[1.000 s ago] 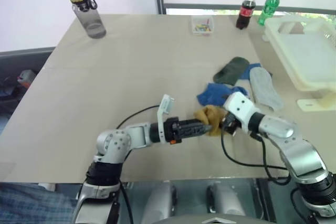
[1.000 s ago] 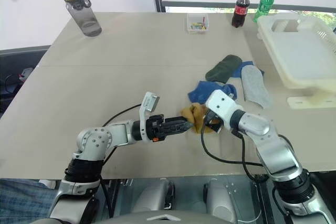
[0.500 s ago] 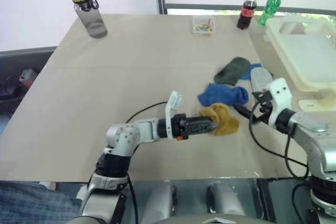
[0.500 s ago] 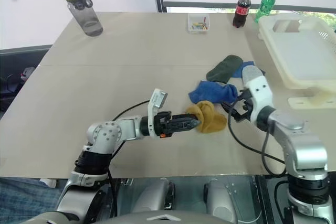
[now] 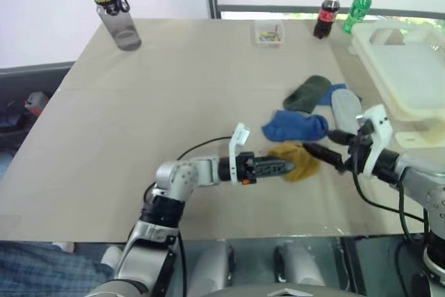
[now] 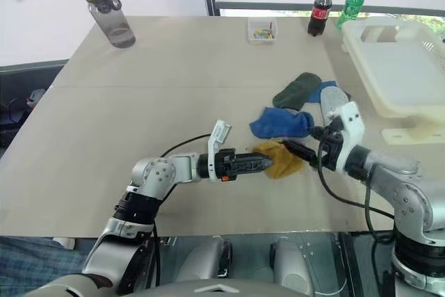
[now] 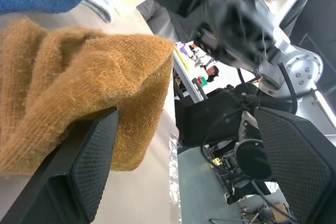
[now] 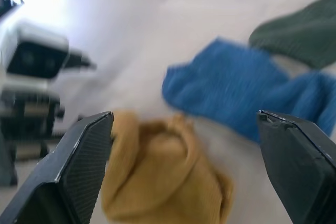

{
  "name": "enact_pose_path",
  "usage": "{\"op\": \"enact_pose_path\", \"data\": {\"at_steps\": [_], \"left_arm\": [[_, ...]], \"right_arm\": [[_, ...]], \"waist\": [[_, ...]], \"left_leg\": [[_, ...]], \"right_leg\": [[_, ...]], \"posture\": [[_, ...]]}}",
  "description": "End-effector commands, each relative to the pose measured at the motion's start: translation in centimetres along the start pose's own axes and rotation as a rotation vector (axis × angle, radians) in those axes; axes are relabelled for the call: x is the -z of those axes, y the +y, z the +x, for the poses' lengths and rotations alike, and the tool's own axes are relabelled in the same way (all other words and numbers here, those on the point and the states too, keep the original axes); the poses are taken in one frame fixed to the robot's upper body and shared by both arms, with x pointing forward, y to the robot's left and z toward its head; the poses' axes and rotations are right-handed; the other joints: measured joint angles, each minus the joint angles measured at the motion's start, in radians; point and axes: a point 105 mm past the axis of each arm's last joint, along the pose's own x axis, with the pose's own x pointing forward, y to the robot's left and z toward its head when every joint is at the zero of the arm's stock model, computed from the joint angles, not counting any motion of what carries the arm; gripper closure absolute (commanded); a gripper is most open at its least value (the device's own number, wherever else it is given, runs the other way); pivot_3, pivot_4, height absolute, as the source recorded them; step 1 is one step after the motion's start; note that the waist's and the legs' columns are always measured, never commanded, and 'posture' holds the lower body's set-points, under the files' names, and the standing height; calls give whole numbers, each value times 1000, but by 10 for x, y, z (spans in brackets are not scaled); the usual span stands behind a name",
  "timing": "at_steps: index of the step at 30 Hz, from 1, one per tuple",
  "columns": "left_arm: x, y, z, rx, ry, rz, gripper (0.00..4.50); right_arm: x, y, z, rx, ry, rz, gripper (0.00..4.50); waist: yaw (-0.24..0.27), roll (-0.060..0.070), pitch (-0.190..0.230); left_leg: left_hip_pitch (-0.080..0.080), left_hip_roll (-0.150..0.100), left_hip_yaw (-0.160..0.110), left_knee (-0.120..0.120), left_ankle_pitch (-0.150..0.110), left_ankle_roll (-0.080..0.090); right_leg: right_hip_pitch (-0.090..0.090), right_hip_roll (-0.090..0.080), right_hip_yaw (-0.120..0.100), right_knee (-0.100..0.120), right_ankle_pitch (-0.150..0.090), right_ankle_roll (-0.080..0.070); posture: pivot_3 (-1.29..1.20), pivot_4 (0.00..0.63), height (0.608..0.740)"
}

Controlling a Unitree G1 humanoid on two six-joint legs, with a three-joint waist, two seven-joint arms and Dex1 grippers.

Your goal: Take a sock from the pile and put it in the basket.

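From the head views, no sock is seen to be lifted yet: the mustard sock (image 6: 278,158) lies crumpled on the worktop (image 6: 160,81) at the near edge of the pile (image 6: 306,106), and the basket (image 6: 396,67), creamy-white rigid plastic with slotted sides, stands well apart at the far right, with no sock seen in it. The left gripper (image 6: 261,164) is laid level with its tips at the mustard sock; the right gripper (image 6: 295,148) is held just beside the sock on the other side, nothing gripped. Pick-up and transfer are judged to remain. A blue sock (image 6: 281,123), dark green sock (image 6: 297,90) and pale grey sock (image 6: 332,97) lie flat, soft and limp. In the left wrist view the mustard sock is shown as fuzzy ribbed knit, bunched against one finger (image 7: 94,156), jaws spread wide, not closed on it. In the right wrist view the jaws are spread fully, framing the mustard lump and blue sock, empty.
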Motion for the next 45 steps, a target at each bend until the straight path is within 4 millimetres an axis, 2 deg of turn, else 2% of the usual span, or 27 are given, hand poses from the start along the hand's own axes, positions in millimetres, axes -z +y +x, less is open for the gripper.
{"op": "enact_pose_path", "data": {"at_steps": [1,9,13,18,25,27,30,32,35,39,45], "left_arm": [[-7,-6,5,37,-7,32,63],[-6,-7,6,42,-9,30,63],[-6,-8,5,42,-10,33,63],[-3,-11,2,41,3,59,63],[-12,-19,-17,-15,13,239,63],[-17,-21,-28,-62,22,342,63],[-25,-28,-41,-103,5,517,0],[-27,-32,-51,-133,17,586,0],[-30,-36,-65,-177,41,660,0],[-35,-39,-73,-200,39,695,0],[-39,-38,-78,-230,32,727,0]], "right_arm": [[5,3,9,13,32,-54,0],[20,3,23,18,98,-33,0],[35,-13,27,110,163,-3,0],[53,-16,30,129,252,-15,0],[74,-13,36,132,336,-33,0],[78,-10,37,121,346,-13,0],[82,-10,37,120,360,-4,789],[82,-10,38,118,360,-3,1721],[83,-9,38,110,361,-7,2811],[83,-7,41,100,363,-10,4466],[82,-8,44,90,360,-17,4466]], "waist": [[-2,0,0],[-1,0,0],[-1,0,0],[-2,0,0],[-3,-1,-1],[-4,-2,-2],[-4,-2,-3],[-1,-2,-3],[-2,-2,-3],[-2,-3,-4],[-4,-4,-4]], "left_leg": [[0,0,0,0,0,0],[0,0,0,1,0,0],[0,0,0,1,0,0],[1,1,0,1,0,0],[3,2,0,2,0,0],[3,2,0,2,0,0],[3,2,0,2,0,0],[3,2,0,2,0,0],[3,2,0,2,0,0],[3,2,0,2,0,0],[3,2,0,2,0,0]], "right_leg": [[0,0,0,1,0,0],[0,1,0,1,0,0],[0,1,0,2,0,0],[0,1,0,2,0,0],[1,2,0,2,0,0],[2,2,0,3,0,0],[2,2,1,3,0,0],[2,1,1,3,0,0],[2,1,1,2,0,0],[2,1,0,2,0,0],[2,2,0,2,0,0]], "posture": [[0,150,740],[0,150,740],[0,150,740],[0,150,740],[0,150,740],[0,150,740],[0,150,740],[0,150,740],[0,150,740],[0,150,740],[0,150,740]]}}
